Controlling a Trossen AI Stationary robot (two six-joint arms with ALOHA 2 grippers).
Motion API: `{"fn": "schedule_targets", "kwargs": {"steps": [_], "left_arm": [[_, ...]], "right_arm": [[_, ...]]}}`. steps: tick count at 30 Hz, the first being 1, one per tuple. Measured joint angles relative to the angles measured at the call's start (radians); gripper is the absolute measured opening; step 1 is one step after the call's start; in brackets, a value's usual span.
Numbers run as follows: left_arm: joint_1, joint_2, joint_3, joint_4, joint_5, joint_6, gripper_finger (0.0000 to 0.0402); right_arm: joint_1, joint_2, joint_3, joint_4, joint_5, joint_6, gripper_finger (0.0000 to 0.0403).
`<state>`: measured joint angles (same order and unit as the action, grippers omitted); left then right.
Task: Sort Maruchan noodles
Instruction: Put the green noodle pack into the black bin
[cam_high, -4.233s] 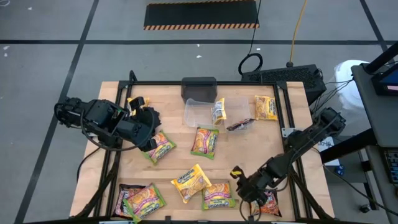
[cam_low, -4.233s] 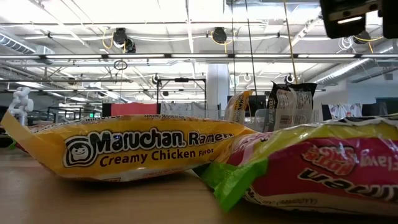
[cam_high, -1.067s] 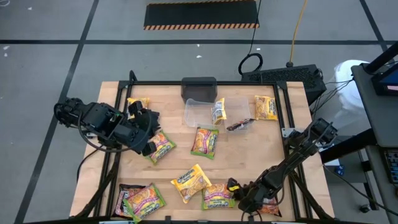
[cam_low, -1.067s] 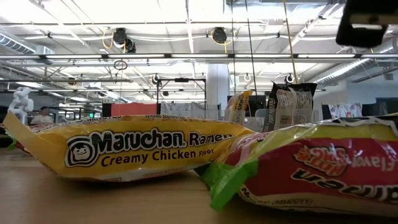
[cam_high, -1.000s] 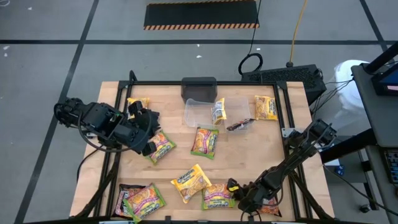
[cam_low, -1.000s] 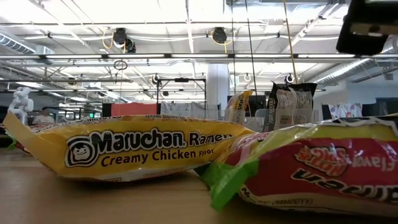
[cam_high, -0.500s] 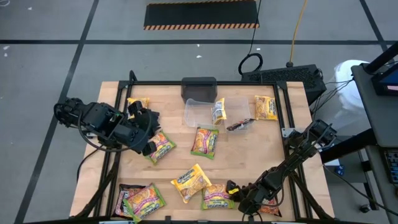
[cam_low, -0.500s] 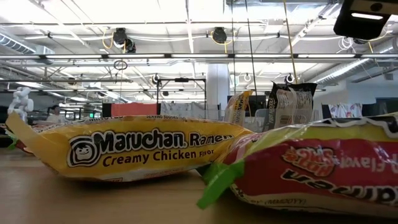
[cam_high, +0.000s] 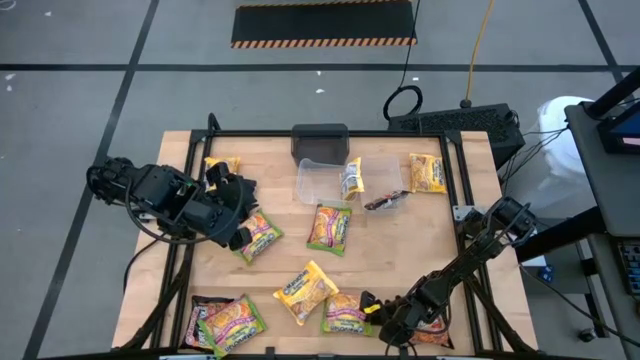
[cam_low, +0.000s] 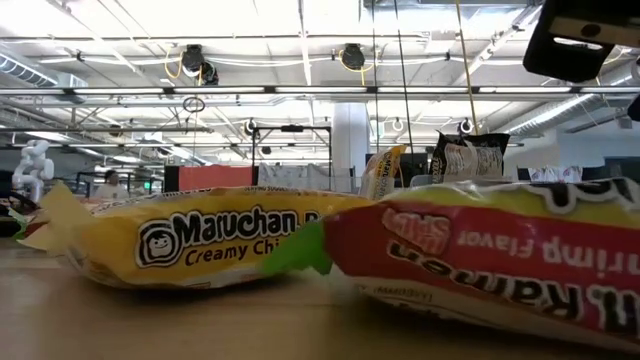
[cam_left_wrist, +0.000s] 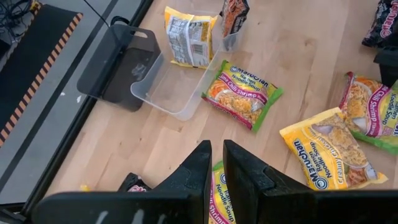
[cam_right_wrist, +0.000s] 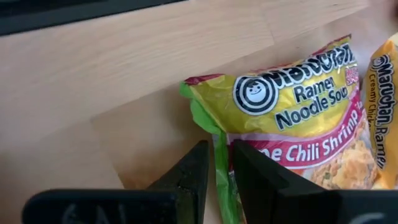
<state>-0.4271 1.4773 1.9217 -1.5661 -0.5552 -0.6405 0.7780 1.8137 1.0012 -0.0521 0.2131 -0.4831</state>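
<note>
High view: the right gripper (cam_high: 372, 312) is reaching the near edge of the table (cam_high: 400, 250), at a lime chili shrimp packet (cam_high: 345, 313) lying beside a yellow packet (cam_high: 305, 291); the left gripper (cam_high: 240, 212) is hovering over another green-edged packet (cam_high: 258, 236).

Low view: both near packets are filling the foreground.

Left wrist view: its fingers (cam_left_wrist: 200, 171) are sitting nearly pressed together.

Right wrist view: its fingers (cam_right_wrist: 198, 168) are straddling the shrimp packet's green edge.

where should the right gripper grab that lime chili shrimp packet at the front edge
By its green crimped edge, where the right gripper already sits. The packet lies flat, so only that thin seam fits between the fingers; come in low from the right.
</note>
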Motion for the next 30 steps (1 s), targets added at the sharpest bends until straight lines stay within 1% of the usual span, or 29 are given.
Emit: {"fn": "schedule_targets", "kwargs": {"steps": [7, 9, 13, 14, 19, 25, 28, 30], "left_arm": [[0.000, 0.000, 0.000, 0.000, 0.000, 0.006, 0.0049], [0.000, 0.000, 0.000, 0.000, 0.000, 0.007, 0.0049], [0.000, 0.000, 0.000, 0.000, 0.000, 0.007, 0.0049], [0.000, 0.000, 0.000, 0.000, 0.000, 0.007, 0.0049], [0.000, 0.000, 0.000, 0.000, 0.000, 0.007, 0.0049], [0.000, 0.000, 0.000, 0.000, 0.000, 0.007, 0.0049], [0.000, 0.000, 0.000, 0.000, 0.000, 0.007, 0.0049], [0.000, 0.000, 0.000, 0.000, 0.000, 0.010, 0.0049]], "right_arm": [[0.000, 0.002, 0.000, 0.027, -0.002, 0.029, 0.0067], [-0.002, 0.002, 0.000, 0.027, -0.003, 0.047, 0.0054], [-0.007, 0.002, 0.000, 0.027, -0.006, 0.087, 0.0011], [-0.007, 0.002, 0.000, 0.027, -0.008, 0.094, 0.0006], [-0.007, 0.002, 0.000, 0.026, -0.026, 0.105, 0.0003], [-0.018, -0.006, -0.001, 0.009, -0.023, 0.132, 0.0001], [-0.024, -0.022, -0.002, -0.017, 0.033, 0.151, 0.0000], [-0.032, -0.035, -0.002, -0.023, 0.048, 0.164, 0.0000]]}}
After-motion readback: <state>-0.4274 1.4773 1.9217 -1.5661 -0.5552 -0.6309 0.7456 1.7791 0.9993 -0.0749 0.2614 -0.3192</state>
